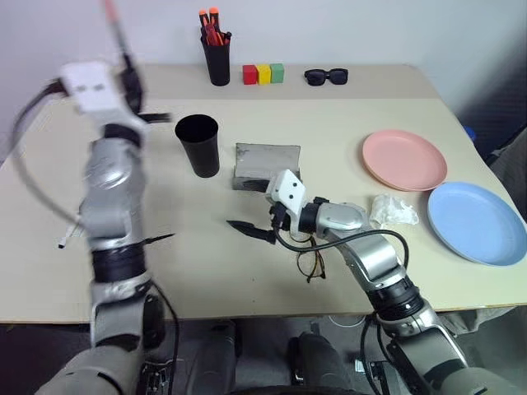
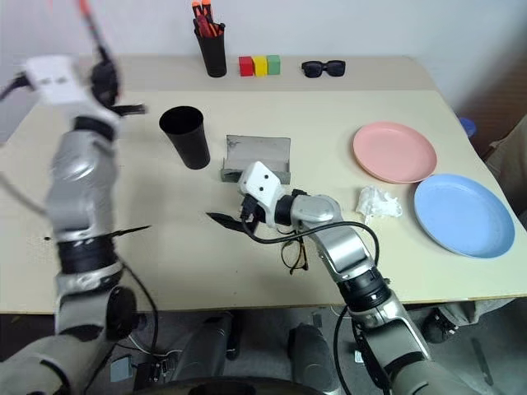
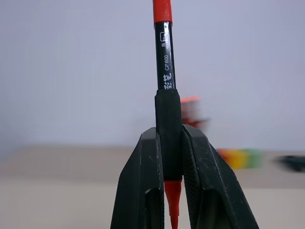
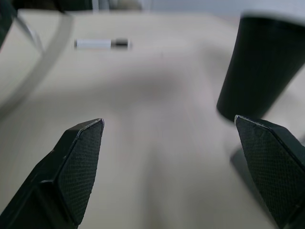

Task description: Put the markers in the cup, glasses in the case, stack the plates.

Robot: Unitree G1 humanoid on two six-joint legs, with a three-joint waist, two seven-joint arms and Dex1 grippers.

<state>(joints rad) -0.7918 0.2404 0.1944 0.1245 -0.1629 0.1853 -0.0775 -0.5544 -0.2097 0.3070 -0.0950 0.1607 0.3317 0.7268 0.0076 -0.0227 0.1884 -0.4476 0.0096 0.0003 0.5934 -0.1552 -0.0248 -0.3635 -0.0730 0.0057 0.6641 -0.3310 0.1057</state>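
Left gripper [image 3: 170,157] is clamped on the red-capped marker [image 3: 164,62], raised up left of the black cup [image 1: 198,145] for the drop, while right gripper [image 4: 174,157] hovers wide open and empty over the table [image 1: 206,271] near the glasses [image 1: 311,262].

Bare table [image 1: 206,271] lies open ahead of the right gripper [image 1: 249,229], whose jaws stand wide. The cup [image 1: 198,145] and grey case [image 1: 266,165] stand close together beyond it; the glasses [image 1: 311,262] lie under its arm.
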